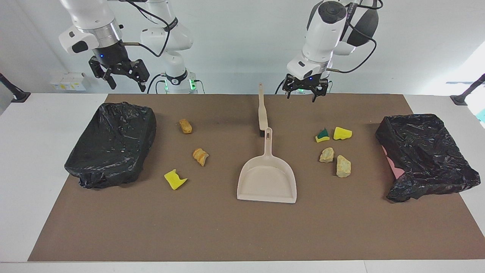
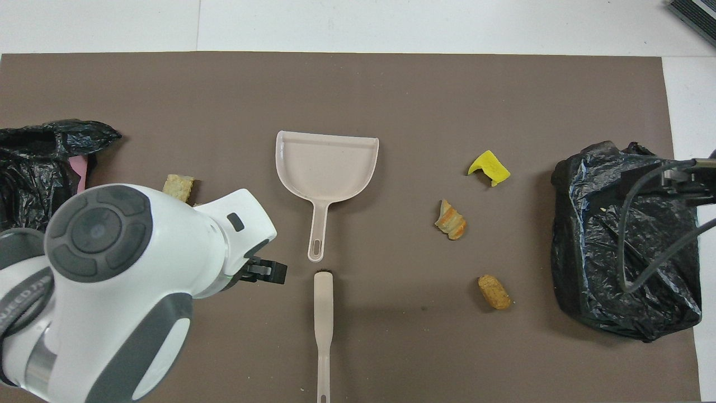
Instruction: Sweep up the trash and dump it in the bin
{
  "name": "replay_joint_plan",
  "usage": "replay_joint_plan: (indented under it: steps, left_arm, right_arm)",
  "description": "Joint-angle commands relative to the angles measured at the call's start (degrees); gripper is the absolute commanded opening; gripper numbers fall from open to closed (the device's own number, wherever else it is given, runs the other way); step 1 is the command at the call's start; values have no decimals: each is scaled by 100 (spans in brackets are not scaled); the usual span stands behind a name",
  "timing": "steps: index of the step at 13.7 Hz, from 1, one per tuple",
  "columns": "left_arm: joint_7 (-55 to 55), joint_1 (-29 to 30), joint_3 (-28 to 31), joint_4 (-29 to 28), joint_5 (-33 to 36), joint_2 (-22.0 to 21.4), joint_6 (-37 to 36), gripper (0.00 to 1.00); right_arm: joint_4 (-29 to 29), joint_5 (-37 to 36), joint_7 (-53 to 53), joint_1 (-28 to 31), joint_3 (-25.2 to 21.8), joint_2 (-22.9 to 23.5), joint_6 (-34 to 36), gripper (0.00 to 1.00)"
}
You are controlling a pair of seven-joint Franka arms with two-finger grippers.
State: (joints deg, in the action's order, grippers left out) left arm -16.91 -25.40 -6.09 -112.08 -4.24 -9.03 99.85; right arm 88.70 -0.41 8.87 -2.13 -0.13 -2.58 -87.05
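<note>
Trash lies on the brown mat (image 1: pixel 242 227) in two groups. Toward the right arm's end are two orange-brown lumps (image 1: pixel 185 126) (image 1: pixel 200 156) and a yellow sponge (image 1: pixel 175 179). Toward the left arm's end lie a green-backed sponge (image 1: pixel 322 135), a yellow sponge (image 1: pixel 342 133) and two beige lumps (image 1: pixel 327 154) (image 1: pixel 343 166). A black-lined bin (image 1: pixel 111 144) (image 1: pixel 424 155) stands at each end. My left gripper (image 1: pixel 302 95) hangs open over the mat, beside the brush (image 1: pixel 262 112). High over the right arm's bin, my right gripper (image 1: pixel 127 81) is open and empty.
The beige dustpan (image 1: pixel 267 178) lies mid-mat, its handle pointing at the brush head. In the overhead view the left arm (image 2: pixel 112 280) covers most of the trash near it; one beige lump (image 2: pixel 179 184) shows. A white table border surrounds the mat.
</note>
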Motion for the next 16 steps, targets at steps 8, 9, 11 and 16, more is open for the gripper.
replay_joint_plan:
  steps: [8,9,11,16]
  left_arm:
    - [-1769,-1853,117,-2174,-113,-345,1912,100]
    - [-1937,-1959,108,-2412,-113,-362,2177,100]
    - [-2105,-2126,108,-2651,-113,-336,2398,100]
    - [-2721,-2602,108,-3276,-113,-327,3111,100]
  right_arm:
    - [174,120,1424,-1507,66,1363,-1734,100]
    - [156,111,1564,-1736,66,1592,-1997,100]
    - [138,138,1836,-2035,66,1874,-2246,100]
    - [-826,120,2900,-2818,92,3129,-2422,100]
